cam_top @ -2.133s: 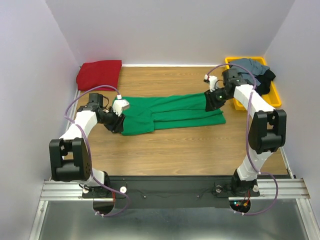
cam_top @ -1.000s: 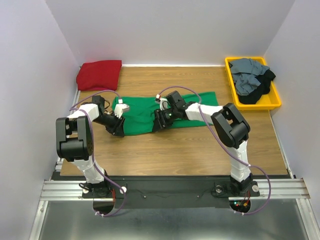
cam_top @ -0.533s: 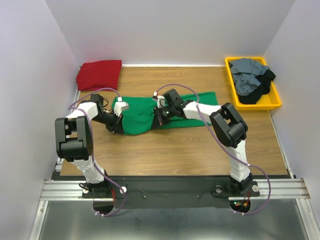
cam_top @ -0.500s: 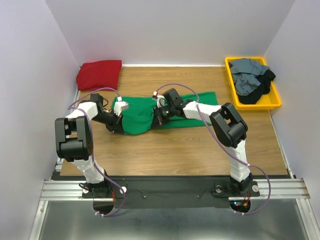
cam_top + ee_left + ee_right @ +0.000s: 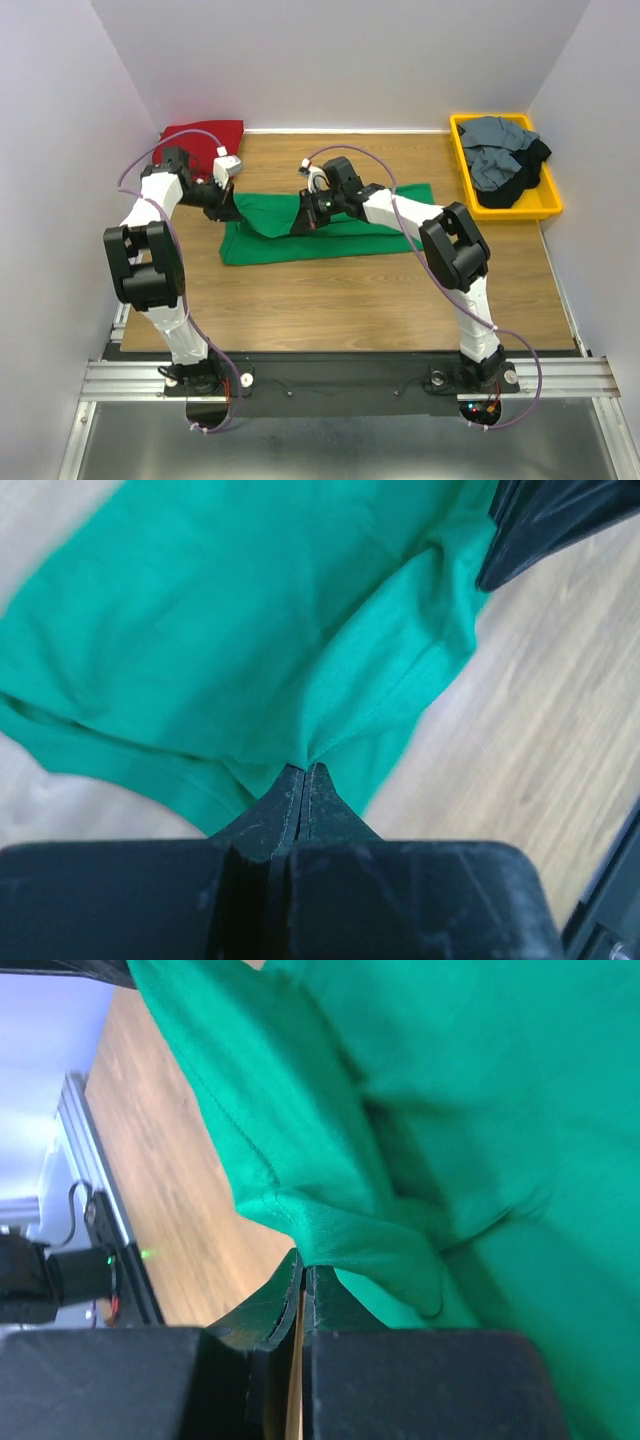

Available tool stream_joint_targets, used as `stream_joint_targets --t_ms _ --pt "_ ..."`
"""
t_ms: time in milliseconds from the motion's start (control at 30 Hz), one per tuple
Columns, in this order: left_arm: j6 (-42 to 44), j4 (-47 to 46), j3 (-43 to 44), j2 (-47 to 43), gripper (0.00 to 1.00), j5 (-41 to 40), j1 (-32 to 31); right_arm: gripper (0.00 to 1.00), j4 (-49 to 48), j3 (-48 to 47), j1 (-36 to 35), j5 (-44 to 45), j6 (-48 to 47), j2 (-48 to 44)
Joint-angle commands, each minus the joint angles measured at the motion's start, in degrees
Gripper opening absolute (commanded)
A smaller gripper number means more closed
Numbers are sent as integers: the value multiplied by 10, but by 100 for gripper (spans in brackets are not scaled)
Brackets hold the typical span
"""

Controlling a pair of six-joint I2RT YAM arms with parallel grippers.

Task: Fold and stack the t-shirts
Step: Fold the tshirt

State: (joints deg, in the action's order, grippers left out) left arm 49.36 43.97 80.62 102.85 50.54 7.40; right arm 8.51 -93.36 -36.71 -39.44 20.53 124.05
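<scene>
Mid-fold: left gripper (image 5: 305, 775) and right gripper (image 5: 302, 1270) both pinch the bright green cloth t-shirt (image 5: 270, 240) at centre; folded dark red t-shirt (image 5: 205, 135) done, grey and black shirts (image 5: 500, 160) unfolded in yellow plastic tray (image 5: 545, 205).

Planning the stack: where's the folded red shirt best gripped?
The red shirt lies flat in the far left corner, walls close behind and left; so likely pinch its right-hand edge, coming from above on the open-table side.
</scene>
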Motion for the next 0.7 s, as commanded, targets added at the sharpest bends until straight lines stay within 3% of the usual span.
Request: stream_joint_targets --t_ms 0,433,533,567,667 --pt "-29 10 57 34 0 35 3 1 -21 -47 23 1 6 36" --pt "-110 -86 124 126 0 53 7 9 -21 -123 45 15 12 102" --pt "-130 -109 128 140 0 52 7 20 -21 -131 52 22 8 106" --pt "-137 -118 126 140 0 50 7 35 -21 -132 52 21 11 106" --pt "-168 -151 121 147 0 47 7 40 -19 -128 57 22 12 99"
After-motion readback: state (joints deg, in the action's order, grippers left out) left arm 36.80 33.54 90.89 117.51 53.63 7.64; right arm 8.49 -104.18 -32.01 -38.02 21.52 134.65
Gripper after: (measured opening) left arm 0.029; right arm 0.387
